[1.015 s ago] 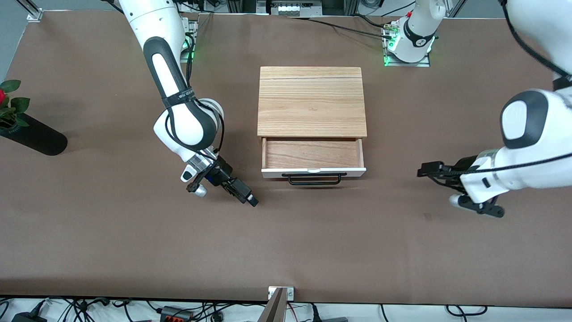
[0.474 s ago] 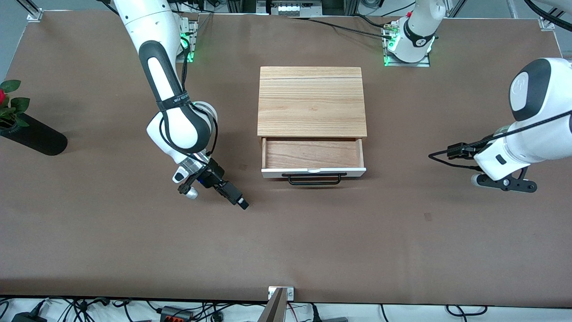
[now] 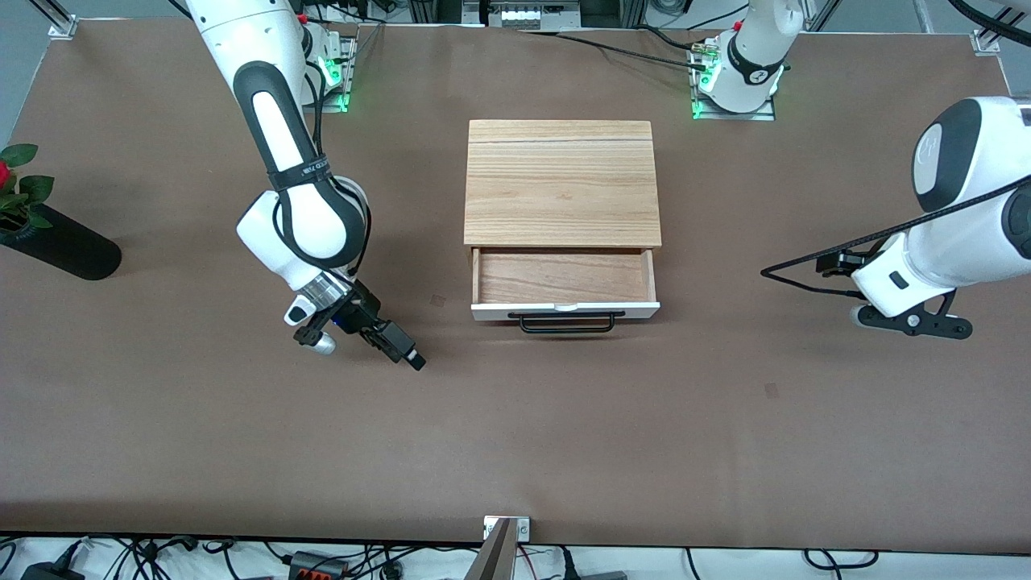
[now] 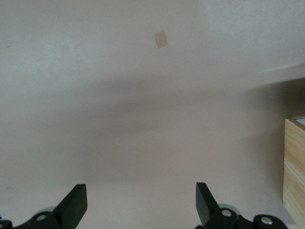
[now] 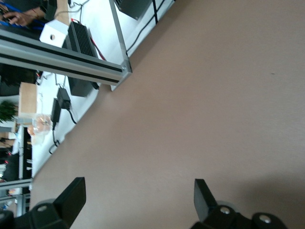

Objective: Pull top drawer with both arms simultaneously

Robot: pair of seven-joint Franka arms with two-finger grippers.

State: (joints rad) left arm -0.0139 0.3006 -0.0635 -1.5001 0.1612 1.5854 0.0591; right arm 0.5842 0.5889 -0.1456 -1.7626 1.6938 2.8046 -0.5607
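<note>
Both grippers are open and hold nothing. Right gripper (image 3: 403, 351) hangs low over bare table (image 3: 515, 451), toward the right arm's end from the drawer (image 3: 564, 279). Its black fingers slant down toward the table and toward the drawer's side, well apart from the handle (image 3: 567, 323). In the right wrist view its fingers (image 5: 72, 194) stand wide apart over plain brown table, with a metal frame rail (image 5: 62, 56) and cables at the table's edge.

Left gripper (image 3: 836, 263) is over the table toward the left arm's end, well apart from the drawer and pointing nearly straight down. In the left wrist view its fingers (image 4: 76, 202) are spread wide above the brown surface, and the cabinet's pale wood side shows at the frame's edge.

At mid-table stands the cabinet (image 3: 561, 184), with a plank top. Its top drawer is pulled partway out toward the front camera, showing a reddish wood floor inside. A white front panel closes it on the camera's side, and the black bar handle sits on that panel. Neither gripper touches the handle.

A dark vase (image 3: 58, 244) with green leaves lies near the table's edge at the right arm's end.
</note>
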